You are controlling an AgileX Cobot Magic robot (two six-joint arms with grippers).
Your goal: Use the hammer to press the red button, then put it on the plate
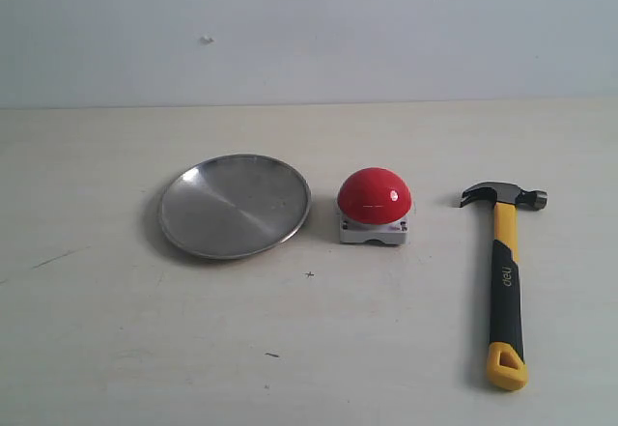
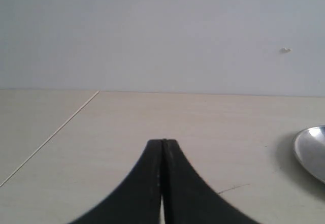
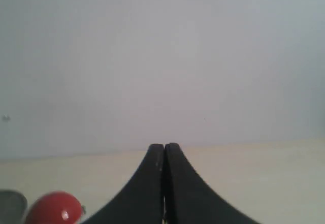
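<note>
Bare lab-style test bench — plain pale tabletop (image 1: 97, 349), blank white wall (image 1: 386, 30) behind

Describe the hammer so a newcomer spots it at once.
On the pale table, a silver plate, a red button and the hammer lie in a row; the hammer is rightmost in the exterior view. It alone is long and thin, with a yellow-and-black handle and dark head.

Your exterior cam looks down front-on: plate (image 1: 235, 206) at 9 o'clock of red button (image 1: 374, 194). Wrist cams sit low, facing wall (image 2: 152, 31), both catching plate.
</note>
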